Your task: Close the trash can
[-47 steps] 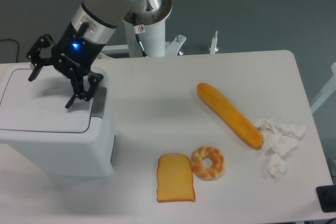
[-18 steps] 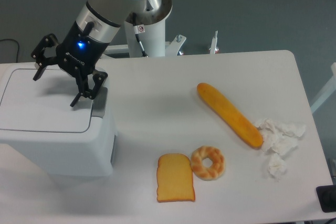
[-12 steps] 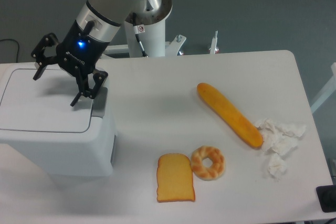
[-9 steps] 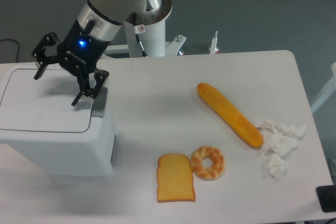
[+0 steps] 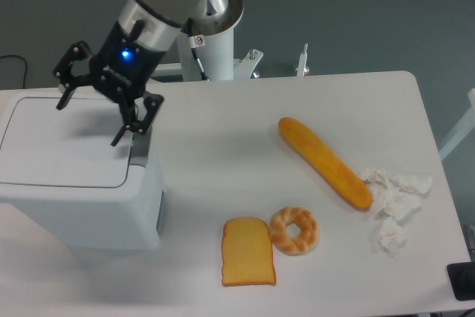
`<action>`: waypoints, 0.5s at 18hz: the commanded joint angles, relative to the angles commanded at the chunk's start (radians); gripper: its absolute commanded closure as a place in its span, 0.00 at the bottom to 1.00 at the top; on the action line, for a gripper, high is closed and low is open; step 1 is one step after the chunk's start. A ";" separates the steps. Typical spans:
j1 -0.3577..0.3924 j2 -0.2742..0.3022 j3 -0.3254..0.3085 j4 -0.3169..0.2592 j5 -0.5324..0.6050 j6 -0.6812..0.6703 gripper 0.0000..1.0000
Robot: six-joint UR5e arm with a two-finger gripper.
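Observation:
The trash can (image 5: 82, 206) is a big white box at the left edge of the table, with its flat lid (image 5: 59, 150) lying down on top and a grey latch tab (image 5: 141, 150) at the lid's right side. My gripper (image 5: 89, 122) hangs over the lid's right rear part, open, with nothing between its black fingers. One fingertip (image 5: 119, 139) points down near the latch tab. I cannot tell whether it touches the lid.
On the white table (image 5: 223, 124) lie a long baguette (image 5: 323, 161), a ring-shaped pastry (image 5: 294, 231), a slice of toast (image 5: 247, 252) and crumpled white tissue (image 5: 393, 202) at the right. The arm's base post (image 5: 211, 42) stands behind the table.
The gripper has risen and shifted a little to the right over the lid, staying open. The lid stays down and the food has not moved.

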 joint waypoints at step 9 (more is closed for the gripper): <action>0.173 0.020 0.052 0.012 -0.019 0.012 0.00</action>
